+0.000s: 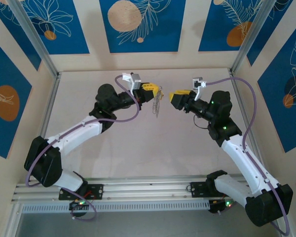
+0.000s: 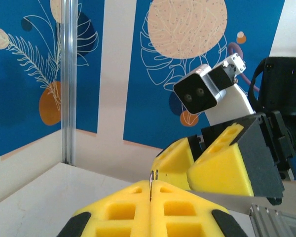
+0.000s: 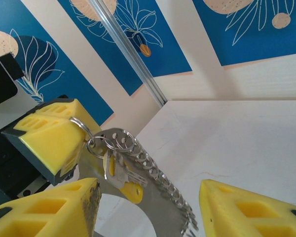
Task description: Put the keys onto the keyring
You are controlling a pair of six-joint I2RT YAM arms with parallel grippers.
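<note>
The left tool (image 1: pixel 152 89) is pinched tight on the keyring (image 3: pixel 149 167), which hangs from it above the desk (image 1: pixel 138 148) with the key (image 3: pixel 123 177) dangling on it; close beside, the right tool (image 1: pixel 173 95) gapes wide, holding nothing

Pale table (image 1: pixel 138 148) w/ blue leaf-print wall panels (image 1: pixel 163 24) (orange circles) & alu corner posts (image 1: pixel 35 39).

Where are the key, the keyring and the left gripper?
key (image 3: pixel 133 190), right wrist view, on its yellow head
keyring (image 3: pixel 157 211), right wrist view, on its grey band
left gripper (image 2: pixel 151 191), left wrist view, seam between its shut fingertips
</note>
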